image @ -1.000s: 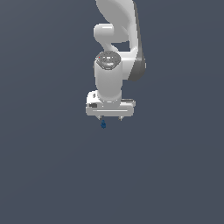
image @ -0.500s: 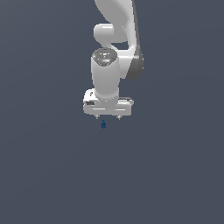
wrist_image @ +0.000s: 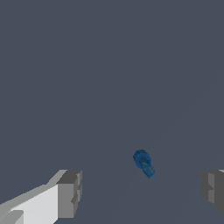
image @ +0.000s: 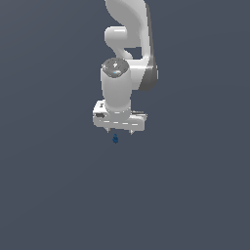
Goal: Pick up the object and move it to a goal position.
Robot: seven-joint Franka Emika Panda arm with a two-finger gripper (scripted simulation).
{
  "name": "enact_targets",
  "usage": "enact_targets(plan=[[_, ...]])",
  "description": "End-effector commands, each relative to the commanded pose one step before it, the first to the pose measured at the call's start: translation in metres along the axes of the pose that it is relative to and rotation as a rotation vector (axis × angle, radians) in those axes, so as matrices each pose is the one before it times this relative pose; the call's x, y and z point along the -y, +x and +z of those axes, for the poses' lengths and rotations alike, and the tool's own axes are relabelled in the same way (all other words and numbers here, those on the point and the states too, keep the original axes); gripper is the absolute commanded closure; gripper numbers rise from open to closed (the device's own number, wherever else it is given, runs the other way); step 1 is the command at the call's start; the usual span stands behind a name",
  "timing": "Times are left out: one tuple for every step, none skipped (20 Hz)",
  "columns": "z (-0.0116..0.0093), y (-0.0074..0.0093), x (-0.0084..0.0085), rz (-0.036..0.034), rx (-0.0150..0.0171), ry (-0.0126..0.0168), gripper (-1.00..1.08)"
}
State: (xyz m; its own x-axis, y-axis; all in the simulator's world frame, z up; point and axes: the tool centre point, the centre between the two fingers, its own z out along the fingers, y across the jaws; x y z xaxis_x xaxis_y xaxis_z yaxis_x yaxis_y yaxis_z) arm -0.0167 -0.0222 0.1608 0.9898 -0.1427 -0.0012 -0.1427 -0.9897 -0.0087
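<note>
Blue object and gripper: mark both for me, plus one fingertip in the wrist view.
Blue object (image: 115, 139), exterior view, middle of the blob.
Gripper (image: 119, 131), exterior view, midway between its fingertips.
Fingertip (wrist_image: 70, 194), wrist view, grey pad face.

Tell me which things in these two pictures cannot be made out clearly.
- Tiny dark-blue object: too small in the exterior view to show its shape; the wrist view shows it better.
- White gripper: its fingers are cut off by the wrist view's edges.
- Goal position: no marker visible in either view.
</note>
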Motion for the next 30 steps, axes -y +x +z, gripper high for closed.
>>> enact_targets(plan=[[0.00731, -0.0038, -0.00327, 0.04586, 0.0006, 0.00044, -0.92], [0.00339, -0.00176, -0.00166, 0.02216, 0.00008, 0.00015, -0.92], [0.00363, -0.00189, -0.00185, 0.02389, 0.00007, 0.00009, -0.92], [0.00384, -0.00201, -0.00206, 0.02562, 0.00004, 0.00002, -0.92], [0.00405, -0.00213, -0.00229, 0.02738, 0.0, -0.00007, -0.92], [0.00426, -0.00224, -0.00254, 0.02915, -0.00005, -0.00018, -0.92], [0.00443, -0.00233, -0.00279, 0.03079, -0.00012, -0.0003, -0.92], [0.00427, -0.00223, -0.00283, 0.03007, -0.00018, -0.00041, -0.92], [0.00397, -0.00206, -0.00278, 0.02841, -0.00024, -0.00048, -0.92], [0.00369, -0.0019, -0.0027, 0.02674, -0.00029, -0.00054, -0.92], [0.00341, -0.00174, -0.0026, 0.02503, -0.00033, -0.00057, -0.92], [0.00314, -0.00158, -0.00249, 0.02335, -0.00036, -0.0006, -0.92], [0.00288, -0.00143, -0.00237, 0.02164, -0.00038, -0.0006, -0.92], [0.00262, -0.00129, -0.00222, 0.01992, -0.0004, -0.0006, -0.92], [0.00237, -0.00115, -0.00208, 0.01822, -0.0004, -0.00058, -0.92], [0.00213, -0.00102, -0.00191, 0.01649, -0.00039, -0.00055, -0.92], [0.00189, -0.00089, -0.00173, 0.01476, -0.00038, -0.00052, -0.92], [0.00165, -0.00077, -0.00155, 0.01303, -0.00036, -0.00047, -0.92], [0.00142, -0.00066, -0.00135, 0.01129, -0.00032, -0.00042, -0.92], [0.0012, -0.00054, -0.00117, 0.00958, -0.00029, -0.00037, -0.92], [0.00098, -0.00044, -0.00096, 0.00783, -0.00024, -0.00031, -0.92], [0.00076, -0.00034, -0.00075, 0.00609, -0.00019, -0.00024, -0.92], [0.00054, -0.00024, -0.00054, 0.00436, -0.00014, -0.00017, -0.92], [0.00032, -0.00015, -0.00031, 0.00258, -0.00009, -0.0001, -0.92], [0.00011, -0.00002, -0.00016, 0.00098, -0.00003, -0.00004, -0.92], [-0.00046, 0.00017, 0.00054, -0.00549, 0.00062, -0.00011, -0.92], [0.00034, -0.00002, 0.00001, 0.0, 0.0, 0.0, -0.92], [0.00101, -0.00006, 0.00003, 0.0, 0.0, 0.0, -0.92], [0.00168, -0.00011, 0.00004, 0.0, 0.0, 0.0, -0.92], [0.00232, 0.00003, -0.00027, 0.00069, -0.00007, -0.00002, -0.92]])
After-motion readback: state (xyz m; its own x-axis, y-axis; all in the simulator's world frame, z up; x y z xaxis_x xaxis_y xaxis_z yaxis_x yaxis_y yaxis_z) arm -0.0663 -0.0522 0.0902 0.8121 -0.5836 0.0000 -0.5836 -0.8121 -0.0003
